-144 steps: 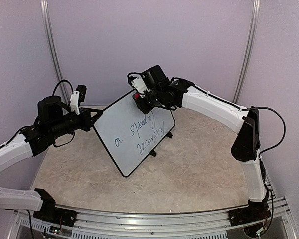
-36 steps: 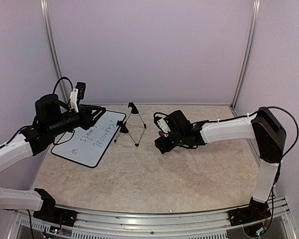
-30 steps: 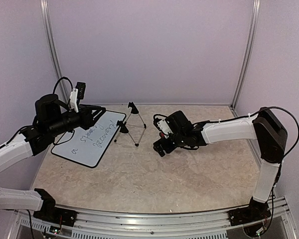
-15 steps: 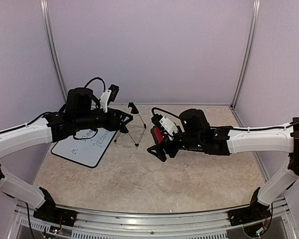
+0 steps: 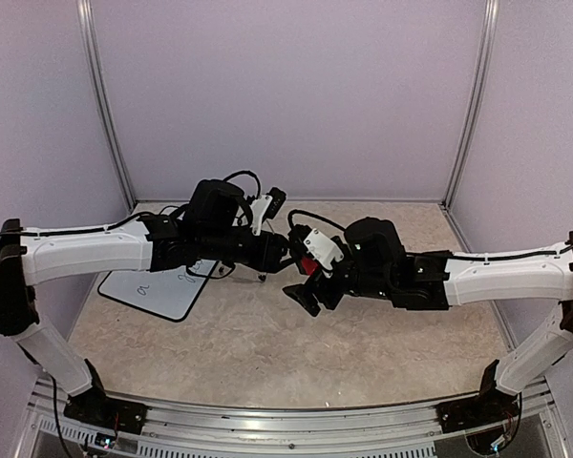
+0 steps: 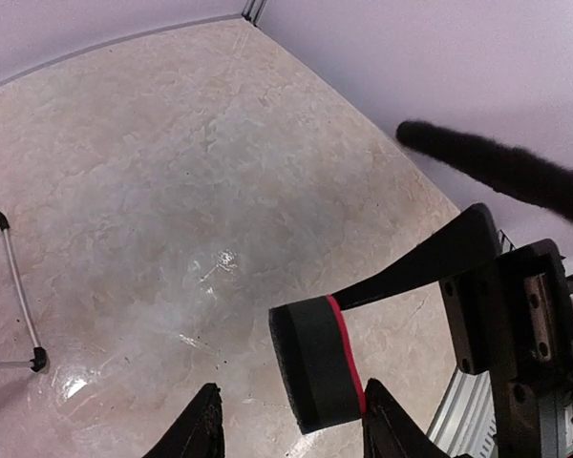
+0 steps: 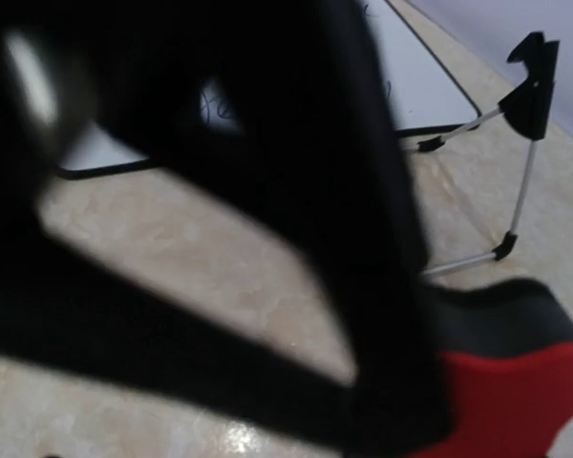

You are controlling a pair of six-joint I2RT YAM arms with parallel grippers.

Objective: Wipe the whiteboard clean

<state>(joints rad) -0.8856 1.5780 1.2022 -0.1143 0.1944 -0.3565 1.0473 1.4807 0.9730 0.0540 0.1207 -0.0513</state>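
Observation:
The whiteboard (image 5: 158,286) lies flat on the table at the left, its dark handwriting partly hidden by my left arm; the right wrist view shows a corner of the whiteboard (image 7: 420,86). My right gripper (image 5: 308,281) is wide open at a red-and-black eraser (image 5: 310,264) in the air over the middle of the table. My left gripper (image 5: 282,256) meets it there, open. In the left wrist view the eraser (image 6: 320,363) sits between the left gripper's (image 6: 291,405) fingertips, close to the right one, with a gap on the left.
A small wire tripod stand (image 7: 525,95) stands by the whiteboard's far corner; one of its legs (image 6: 14,286) shows in the left wrist view. Purple walls close the back and sides. A metal rail (image 5: 286,425) runs along the near edge.
My left arm swung right, away from the whiteboard to the table's middle, and its jaws widened. My right gripper carried the eraser a little lower and opened wide.

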